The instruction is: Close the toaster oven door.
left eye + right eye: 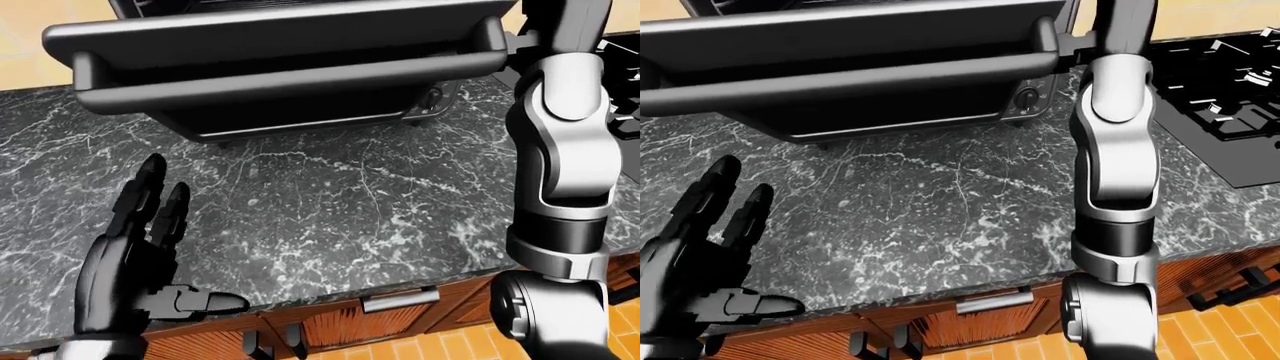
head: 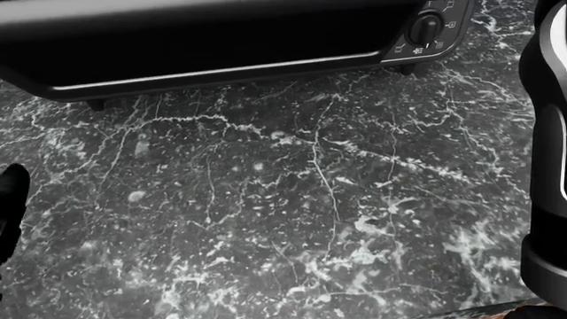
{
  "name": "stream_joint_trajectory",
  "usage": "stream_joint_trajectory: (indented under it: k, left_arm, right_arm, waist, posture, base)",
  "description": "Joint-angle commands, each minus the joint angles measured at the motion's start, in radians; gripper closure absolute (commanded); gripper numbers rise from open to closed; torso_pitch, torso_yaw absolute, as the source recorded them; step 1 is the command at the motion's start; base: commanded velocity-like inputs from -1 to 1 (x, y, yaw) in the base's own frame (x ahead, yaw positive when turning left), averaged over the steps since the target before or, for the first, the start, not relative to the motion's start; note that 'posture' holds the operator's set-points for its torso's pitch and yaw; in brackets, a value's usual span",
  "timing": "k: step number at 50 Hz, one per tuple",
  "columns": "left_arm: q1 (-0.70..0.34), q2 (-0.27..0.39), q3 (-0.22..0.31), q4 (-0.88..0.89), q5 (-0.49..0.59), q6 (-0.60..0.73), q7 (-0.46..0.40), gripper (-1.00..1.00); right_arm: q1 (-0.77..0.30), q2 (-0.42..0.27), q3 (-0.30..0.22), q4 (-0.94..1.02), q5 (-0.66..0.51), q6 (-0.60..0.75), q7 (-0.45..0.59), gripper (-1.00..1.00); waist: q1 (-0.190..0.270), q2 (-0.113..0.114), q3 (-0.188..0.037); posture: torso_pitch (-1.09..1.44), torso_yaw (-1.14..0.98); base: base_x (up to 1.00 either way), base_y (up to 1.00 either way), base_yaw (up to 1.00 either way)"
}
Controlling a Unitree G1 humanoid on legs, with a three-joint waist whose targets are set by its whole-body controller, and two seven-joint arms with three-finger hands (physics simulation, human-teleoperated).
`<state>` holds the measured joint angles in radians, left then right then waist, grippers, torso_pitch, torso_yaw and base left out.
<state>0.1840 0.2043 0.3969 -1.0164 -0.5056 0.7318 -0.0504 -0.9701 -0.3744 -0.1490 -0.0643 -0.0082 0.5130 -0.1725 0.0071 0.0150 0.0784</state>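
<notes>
The black toaster oven (image 1: 300,120) stands on the marble counter (image 1: 350,202), filling the top of the eye views. Its door (image 1: 280,34) is open, folded out flat over the counter, with the bar handle (image 1: 290,79) along its near edge. A control knob (image 2: 425,28) shows under the door at the right. My left hand (image 1: 185,244) is open at the lower left, fingers spread and pointing up, below the door and apart from it. My right arm (image 1: 560,150) rises to the door's right end. The right hand is mostly hidden there, so its state is unclear.
A black cooktop (image 1: 1220,97) lies in the counter to the right of the oven. Wooden drawers with metal pulls (image 1: 400,298) run below the counter edge, over an orange tiled floor. The left hand's fingertip (image 2: 8,193) shows as a black shape at the head view's left edge.
</notes>
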Motion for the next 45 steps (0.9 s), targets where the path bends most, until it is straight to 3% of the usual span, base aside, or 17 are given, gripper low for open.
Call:
stream_joint_trajectory:
  k: [1, 8, 13, 19, 28, 34, 45]
  left_arm:
    - [-0.015, 0.006, -0.009, -0.031, 0.037, -0.034, -0.014, -1.0]
    - [-0.039, -0.005, -0.075, -0.031, 0.116, -0.049, -0.041, -1.0]
    - [-0.019, 0.038, -0.132, -0.031, 0.14, -0.12, -0.021, -1.0]
    - [-0.034, 0.067, -0.157, -0.031, 0.152, -0.129, 0.007, -1.0]
    - [-0.072, 0.112, -0.156, -0.031, 0.12, -0.122, 0.046, -1.0]
    - [-0.119, 0.201, -0.135, -0.031, -0.007, -0.08, 0.139, -1.0]
    - [-0.194, 0.301, -0.116, -0.031, -0.129, -0.026, 0.227, -1.0]
  right_arm:
    - [-0.076, -0.02, -0.037, -0.076, 0.001, -0.078, -0.037, -1.0]
    - [-0.072, -0.019, -0.037, -0.077, 0.001, -0.079, -0.037, -1.0]
    - [-0.07, -0.019, -0.037, -0.075, 0.002, -0.082, -0.039, -1.0]
    - [-0.067, -0.017, -0.036, -0.073, 0.001, -0.086, -0.041, -1.0]
    - [-0.063, -0.018, -0.038, -0.075, 0.003, -0.087, -0.044, -1.0]
    - [-0.063, -0.02, -0.041, -0.078, 0.007, -0.084, -0.046, -1.0]
    - [-0.07, -0.02, -0.038, -0.085, 0.009, -0.074, -0.045, -1.0]
  waist:
    - [0.001, -0.008, -0.038]
    - [0.003, -0.011, -0.04]
    - [0.004, -0.012, -0.042]
    - [0.004, -0.012, -0.043]
    - [0.004, -0.011, -0.044]
    - [0.002, -0.007, -0.044]
    - [-0.001, 0.002, -0.042]
  posture:
    - [0.0, 0.0]
    - [0.0, 0.0]
    - [0.0, 0.0]
    - [0.0, 0.0]
    - [0.0, 0.0]
    - [0.0, 0.0]
    - [0.0, 0.0]
  base:
    - [0.0, 0.0, 0.0]
    - [0.0, 0.0, 0.0]
    - [0.0, 0.0, 0.0]
    - [0.0, 0.0, 0.0]
    - [0.0, 0.0, 0.0]
    - [0.0, 0.0, 0.0]
    - [0.0, 0.0, 0.0]
